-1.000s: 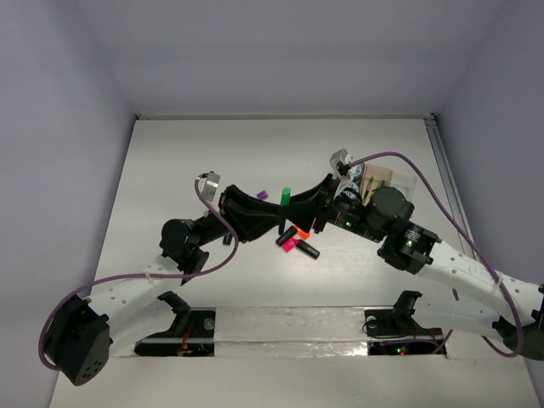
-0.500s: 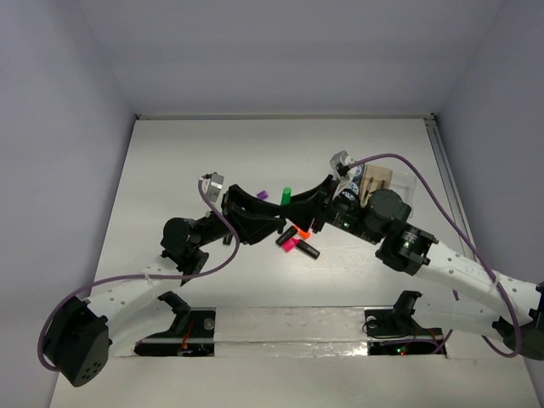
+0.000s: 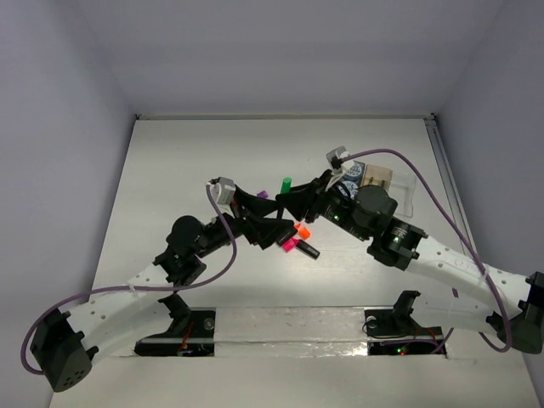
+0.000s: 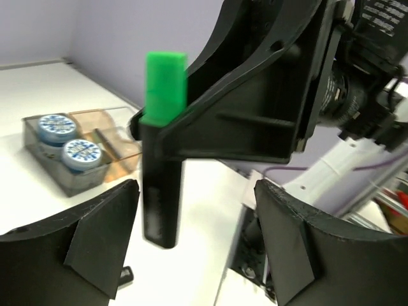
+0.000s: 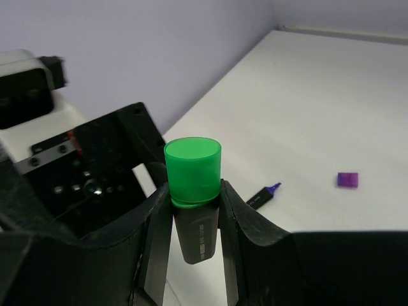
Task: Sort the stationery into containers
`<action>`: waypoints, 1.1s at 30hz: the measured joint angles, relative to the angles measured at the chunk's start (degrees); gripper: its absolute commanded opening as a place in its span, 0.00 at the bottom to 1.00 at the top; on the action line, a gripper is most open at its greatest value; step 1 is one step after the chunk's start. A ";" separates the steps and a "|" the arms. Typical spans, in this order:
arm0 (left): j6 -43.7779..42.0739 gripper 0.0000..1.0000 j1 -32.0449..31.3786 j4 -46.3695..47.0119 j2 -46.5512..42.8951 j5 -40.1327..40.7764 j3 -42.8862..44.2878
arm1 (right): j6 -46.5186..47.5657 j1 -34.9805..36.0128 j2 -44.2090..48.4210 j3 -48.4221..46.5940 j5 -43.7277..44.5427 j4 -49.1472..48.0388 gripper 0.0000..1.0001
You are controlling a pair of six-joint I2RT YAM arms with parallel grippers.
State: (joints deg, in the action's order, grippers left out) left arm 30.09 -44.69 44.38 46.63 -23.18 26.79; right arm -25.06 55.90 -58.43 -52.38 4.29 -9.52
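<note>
1. The right gripper (image 5: 194,226) is clamped on the green marker (image 5: 193,201). One finger presses each side of the black body just below the cap, and the marker stands upright with the cap on top.
2. The left gripper (image 4: 194,204) has its jaws spread wide and holds nothing. In the left wrist view the green marker's lower end hangs between its fingers (image 4: 95,242), nearer the one at lower left. Contact cannot be confirmed.
3. In the top view the green marker is at centre frame, where the two grippers meet. Its lower end appears clear of the table (image 3: 170,170).
4. An orange-capped marker (image 3: 301,229) and a pink-capped marker (image 3: 291,245) lie loose just below and to the right of it. A purple cap (image 3: 262,195) lies to its left.
5. The box (image 3: 380,178) is right of centre in the top view. The left wrist view shows two blue-and-white round pieces (image 4: 54,125) side by side inside it.
6. In the right wrist view, a purple-tipped marker (image 5: 261,196) lies uncapped on the table just right of the grip.
</note>
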 measured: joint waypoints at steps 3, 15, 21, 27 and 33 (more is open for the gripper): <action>-3.72 0.68 -3.80 -4.98 -0.81 7.72 1.55 | -0.26 0.02 -1.75 -0.94 1.77 1.25 0.15; -12.26 0.43 -11.13 -11.98 5.27 28.33 5.95 | -2.89 0.02 -4.37 -4.17 5.03 5.68 0.15; -13.60 0.32 -11.23 -12.20 5.49 30.62 5.95 | -3.30 0.02 -4.07 -4.22 5.11 6.14 0.15; -14.38 0.03 -11.98 -12.07 5.46 29.88 5.99 | -3.69 0.02 -4.07 -4.20 5.18 6.27 0.15; -14.38 0.00 -11.93 -12.07 5.46 29.46 5.99 | -3.87 0.02 -4.07 -4.20 5.18 6.40 0.32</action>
State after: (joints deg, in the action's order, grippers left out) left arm 15.70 -56.62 32.32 52.10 6.28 32.77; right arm -28.93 55.92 -62.50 -56.58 9.47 -3.11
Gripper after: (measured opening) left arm 0.207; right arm 0.376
